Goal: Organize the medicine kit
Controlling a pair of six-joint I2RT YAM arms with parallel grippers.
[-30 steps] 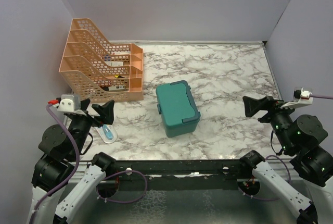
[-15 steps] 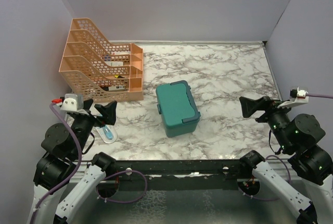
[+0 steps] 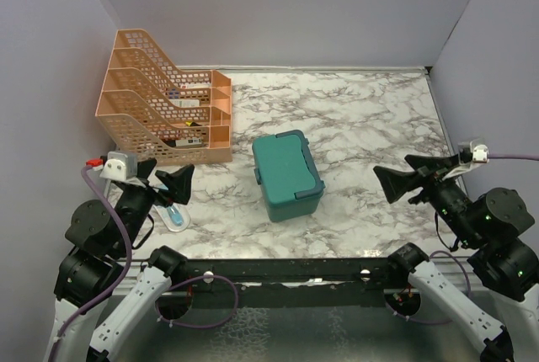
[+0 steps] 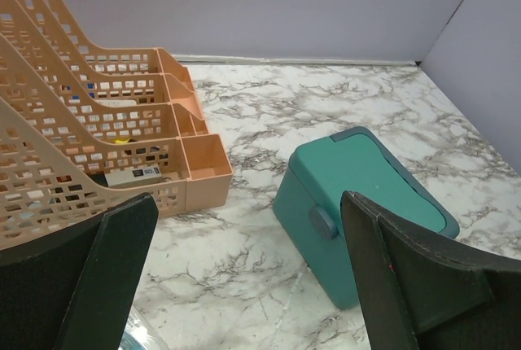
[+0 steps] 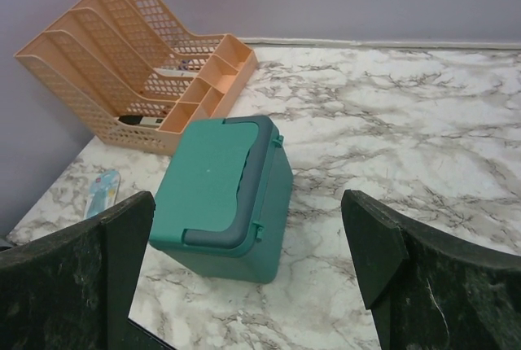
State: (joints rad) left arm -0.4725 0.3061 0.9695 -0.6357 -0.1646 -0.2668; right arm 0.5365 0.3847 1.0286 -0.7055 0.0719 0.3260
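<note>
The teal medicine box point(image 3: 287, 175) is seen lidded at mid-bench; what may be a blister pack point(image 3: 174, 215) lies near the left edge. Both grippers, left gripper point(image 4: 244, 277) and right gripper point(image 5: 244, 264), are held wide, empty. The stage cannot be settled.

Contents of orange organizer point(image 3: 173, 109) too small to read in top view, just dark and white bits behind mesh; left wrist view cuts its left side off. Blue packet point(image 3: 174, 214) partly under left gripper point(image 3: 168, 182), only a sliver at left wrist bottom edge. Teal box point(image 5: 224, 195) closed, inside hidden.
</note>
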